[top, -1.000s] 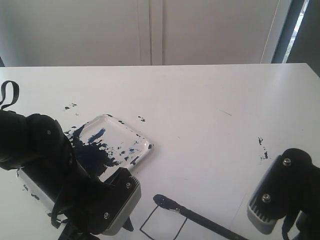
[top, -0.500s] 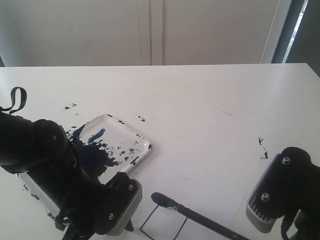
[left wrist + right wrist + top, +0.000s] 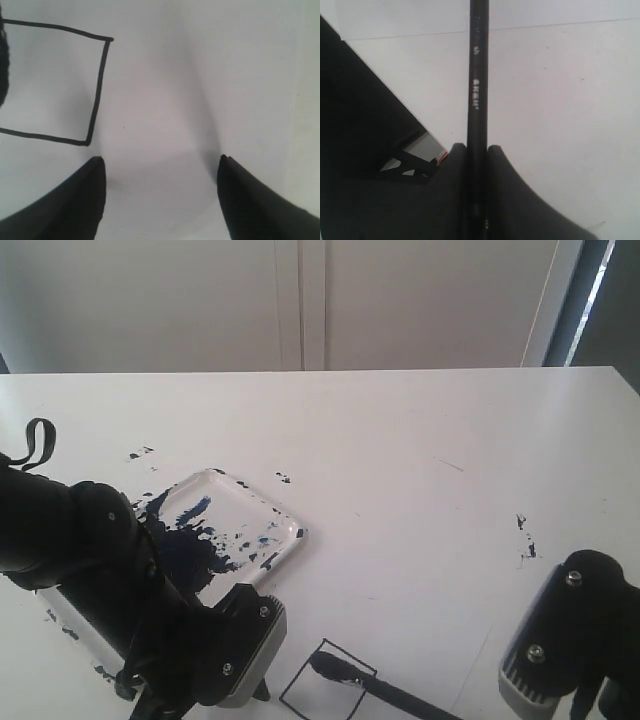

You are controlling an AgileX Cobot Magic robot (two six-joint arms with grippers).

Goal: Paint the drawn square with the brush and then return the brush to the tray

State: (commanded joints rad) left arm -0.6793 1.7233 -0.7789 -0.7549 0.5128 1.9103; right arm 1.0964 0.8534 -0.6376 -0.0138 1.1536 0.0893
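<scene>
The tray (image 3: 236, 502) sits on the white tabletop (image 3: 400, 430) at the left. It is a clear, shallow dish that holds a big dark blue paint blotch (image 3: 185, 552) on its left side, with smaller splatters trailing toward its right rim. The left arm covers the tray's near end. A few dark specks (image 3: 284, 478) dot the tabletop just beyond the tray, and more lie well off to the right.

The drawn square (image 3: 308, 692) lies at the near edge, to the right of the tray's near end. In the left wrist view its inside (image 3: 50, 85) is white. The brush (image 3: 390, 697) slants from the near right with its dark bristle end inside the square's far corner; whether it touches the surface cannot be told.

The right claw (image 3: 476, 150) is clamped on the brush's black handle (image 3: 476, 75). The left claw (image 3: 160, 160) is spread apart with nothing between its jaws, over bare tabletop just beside the square.
</scene>
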